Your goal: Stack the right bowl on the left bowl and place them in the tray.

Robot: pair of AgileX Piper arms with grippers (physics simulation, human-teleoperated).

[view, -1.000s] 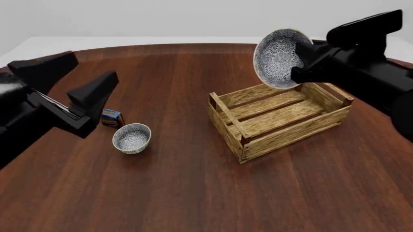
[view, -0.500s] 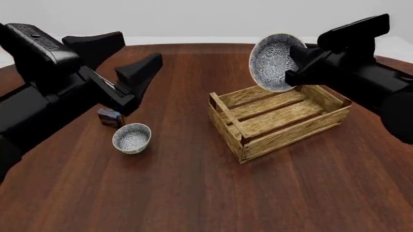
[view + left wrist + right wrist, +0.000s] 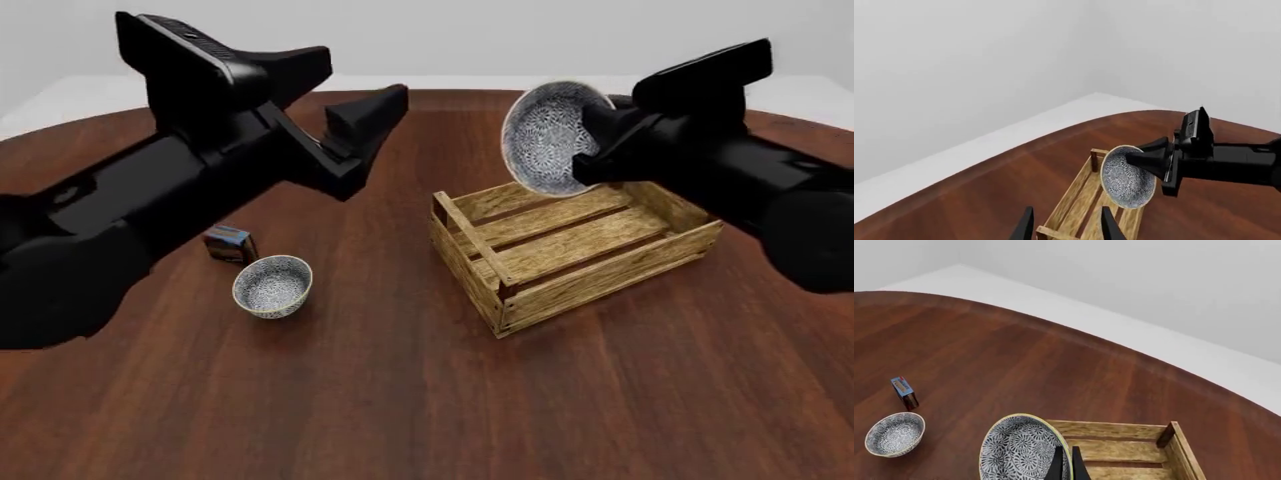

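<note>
The right pincer (image 3: 595,135) grips the rim of the large bowl (image 3: 547,137), holding it tilted on edge in the air above the far side of the tray (image 3: 574,250). The left pincer (image 3: 350,120) hangs open and empty, raised above the bench (image 3: 400,400). The small bowl (image 3: 272,286) sits upright on the bench, just beside a blue box (image 3: 230,243), well apart from the tray.

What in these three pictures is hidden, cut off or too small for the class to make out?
- Front view: the held bowl covers part of the tray's far rail.
- Front view: the right hand's fingertips, behind the bowl's rim.
- Left wrist view: the left hand is cut by the picture's edge; the table bowl is out of frame.
- Right wrist view: the blue box label, too small to read.
</note>
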